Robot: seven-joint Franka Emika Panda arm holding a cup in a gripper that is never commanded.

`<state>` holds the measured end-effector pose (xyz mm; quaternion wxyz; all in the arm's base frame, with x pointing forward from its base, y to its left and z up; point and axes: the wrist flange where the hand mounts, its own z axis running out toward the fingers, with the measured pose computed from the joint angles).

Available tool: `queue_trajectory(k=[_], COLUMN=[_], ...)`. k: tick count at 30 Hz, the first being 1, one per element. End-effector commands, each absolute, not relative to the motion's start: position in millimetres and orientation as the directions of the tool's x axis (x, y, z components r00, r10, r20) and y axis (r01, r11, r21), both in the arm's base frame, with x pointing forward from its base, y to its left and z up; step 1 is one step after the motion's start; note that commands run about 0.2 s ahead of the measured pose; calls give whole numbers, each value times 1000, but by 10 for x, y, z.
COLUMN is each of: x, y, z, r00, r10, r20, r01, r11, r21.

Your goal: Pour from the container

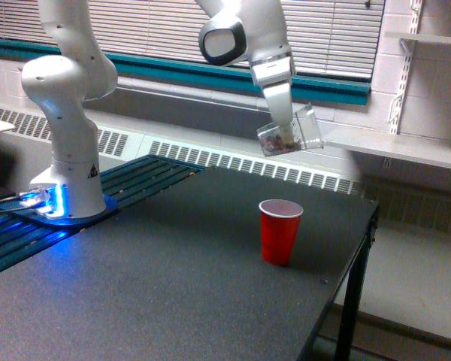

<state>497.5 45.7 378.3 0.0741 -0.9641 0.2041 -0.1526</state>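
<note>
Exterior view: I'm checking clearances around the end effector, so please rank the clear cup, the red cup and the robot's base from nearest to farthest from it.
1. The clear cup: held in the end effector, tilted, above the table.
2. The red cup: upright on the table, below the end effector.
3. The robot's base: far off at the exterior view's left, on the table's edge.
</note>
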Motion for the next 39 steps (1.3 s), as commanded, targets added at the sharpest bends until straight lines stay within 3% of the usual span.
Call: queue_trajectory(k=[1, 21, 39], x=[4879, 4629, 4537], y=[578, 531, 207], z=[3611, 3241, 3231], r00=[903, 934, 930], r10=[-365, -351, -366], r20=[225, 72, 26], r01=[-327, -341, -365], r11=[-926, -932, -930], r21=[-190, -123, -38])
